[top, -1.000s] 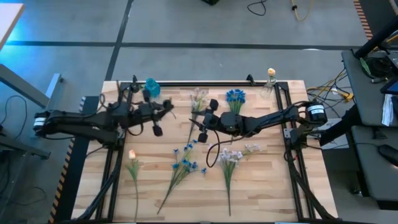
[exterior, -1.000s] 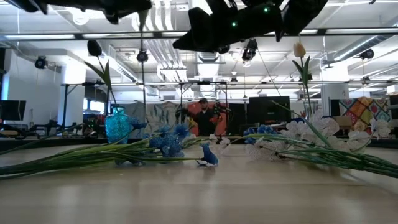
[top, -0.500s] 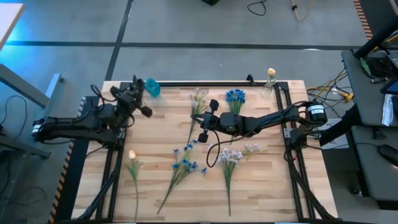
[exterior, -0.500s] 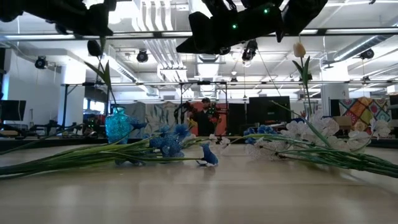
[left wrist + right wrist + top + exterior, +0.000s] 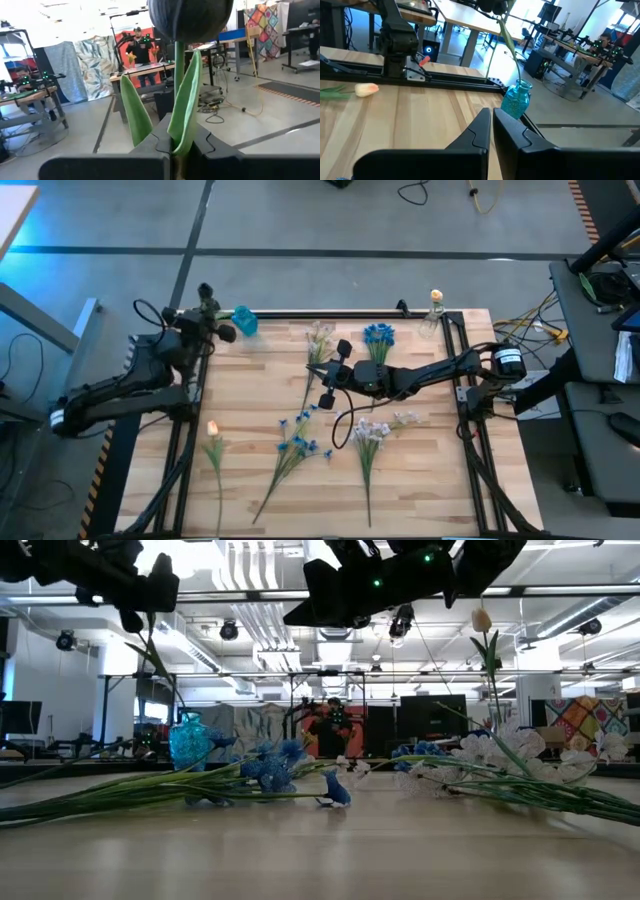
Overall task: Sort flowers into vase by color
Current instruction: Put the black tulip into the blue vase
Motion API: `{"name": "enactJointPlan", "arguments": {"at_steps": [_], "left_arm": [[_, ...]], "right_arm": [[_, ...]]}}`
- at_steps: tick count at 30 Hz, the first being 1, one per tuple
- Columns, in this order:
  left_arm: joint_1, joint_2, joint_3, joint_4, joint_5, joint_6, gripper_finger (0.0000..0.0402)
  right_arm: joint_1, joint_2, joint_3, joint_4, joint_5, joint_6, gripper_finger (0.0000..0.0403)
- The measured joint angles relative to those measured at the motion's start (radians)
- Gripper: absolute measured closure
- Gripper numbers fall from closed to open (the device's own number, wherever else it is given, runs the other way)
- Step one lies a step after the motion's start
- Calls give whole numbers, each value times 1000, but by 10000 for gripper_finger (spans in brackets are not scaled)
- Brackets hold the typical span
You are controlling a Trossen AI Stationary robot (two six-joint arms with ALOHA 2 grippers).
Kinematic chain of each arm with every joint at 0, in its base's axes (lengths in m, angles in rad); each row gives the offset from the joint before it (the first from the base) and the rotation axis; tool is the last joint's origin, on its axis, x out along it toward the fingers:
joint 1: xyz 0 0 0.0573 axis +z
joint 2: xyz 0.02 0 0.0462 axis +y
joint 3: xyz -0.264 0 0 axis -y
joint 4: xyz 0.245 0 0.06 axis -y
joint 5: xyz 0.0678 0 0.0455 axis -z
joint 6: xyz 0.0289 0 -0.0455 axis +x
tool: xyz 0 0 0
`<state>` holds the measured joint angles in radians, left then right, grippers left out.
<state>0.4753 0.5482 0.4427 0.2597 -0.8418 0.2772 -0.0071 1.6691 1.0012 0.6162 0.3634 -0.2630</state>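
Observation:
A flower with a dark bud (image 5: 190, 20), green stem and leaves stands in the blue glass vase (image 5: 243, 320) at the table's far-left; its lower stem (image 5: 509, 52) enters the vase neck. My left gripper (image 5: 173, 146) is shut on another dark flower's stem, high above the vase (image 5: 187, 740). My right gripper (image 5: 491, 120) is shut and holds nothing, hovering over the table's middle (image 5: 325, 375). Lying on the wood are a peach tulip (image 5: 212, 430), blue sprigs (image 5: 295, 445) and white-lilac sprigs (image 5: 370, 430) (image 5: 318, 340). My left gripper pinches the other dark flower's stem (image 5: 178, 135) between its two fingers, just below the bud, where the leaves (image 5: 137, 117) spring off. The fingers come level from the table's near-left side, across the stem. The flower leans slightly, with its lower end hanging free outside the blue vase (image 5: 516, 100).
A bunch of blue blossoms (image 5: 378, 335) lies on the wood near the far edge. A small bottle with a peach tulip (image 5: 435, 300) stands at the far-right corner. Black rails (image 5: 470, 410) run along the table's sides. A person (image 5: 325, 730) stands in the room beyond.
My left gripper has moved from over the table's left middle toward the far-left corner, close to the flower in the blue vase. The dark bud has tipped slightly leftward in the low view while the stem's lower end stays in the vase. My right arm has kept still.

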Motion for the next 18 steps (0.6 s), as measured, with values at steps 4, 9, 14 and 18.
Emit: {"name": "enactJointPlan", "arguments": {"at_steps": [4, 9, 14, 18], "left_arm": [[124, 41, 0, 34, 123, -23, 401], [240, 104, 0, 107, 192, -25, 401], [315, 174, 18, 139, 230, -25, 401], [319, 217, 34, 159, 170, -9, 401]], "right_arm": [[0, 0, 0, -2, 0, -1, 390], [0, 0, 0, -9, 0, -2, 390], [0, 0, 0, -11, 0, -2, 390], [0, 0, -1, -12, 0, -1, 390]]}}
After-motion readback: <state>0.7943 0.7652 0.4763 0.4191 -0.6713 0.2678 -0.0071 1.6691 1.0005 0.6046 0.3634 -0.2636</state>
